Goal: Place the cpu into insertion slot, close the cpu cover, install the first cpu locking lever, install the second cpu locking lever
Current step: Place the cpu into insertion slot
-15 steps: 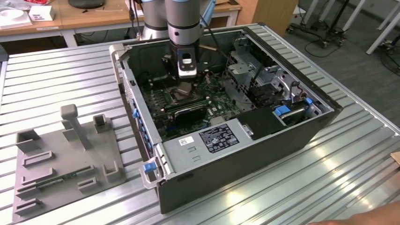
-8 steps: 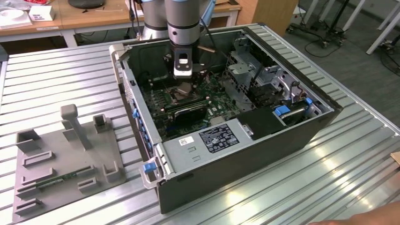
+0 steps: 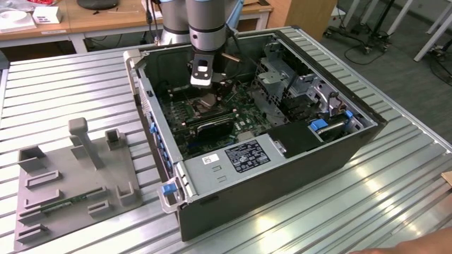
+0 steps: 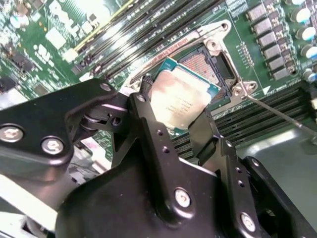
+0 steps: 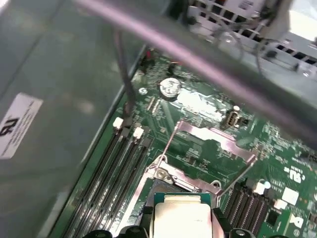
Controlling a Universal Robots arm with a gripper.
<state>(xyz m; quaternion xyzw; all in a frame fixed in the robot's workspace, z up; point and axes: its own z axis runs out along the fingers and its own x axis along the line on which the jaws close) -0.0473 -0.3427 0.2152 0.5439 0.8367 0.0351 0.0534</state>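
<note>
My gripper [image 4: 176, 106] is shut on the cpu [image 4: 183, 94], a small square chip with a silvery top. The chip hangs tilted just above the insertion slot [image 4: 200, 62], whose dark centre lies uncovered. In the first wrist view the cpu [image 5: 181, 215] sits between the black fingertips [image 5: 237, 232] over the slot's metal rim [image 5: 163, 174]. The cpu cover [image 5: 213, 136] stands swung up behind the slot. Two thin locking levers [image 5: 168, 141] stick up, unlatched, beside it. In the exterior view the gripper [image 3: 208, 101] reaches down into the open computer case over the green motherboard [image 3: 240, 121].
Long black memory slots [image 4: 148, 25] run close beside the socket. The case walls [image 3: 152, 106], a drive cage [image 3: 282, 79] and cables crowd the arm. A grey fixture plate [image 3: 71, 180] lies on the slatted metal table at the exterior view's left.
</note>
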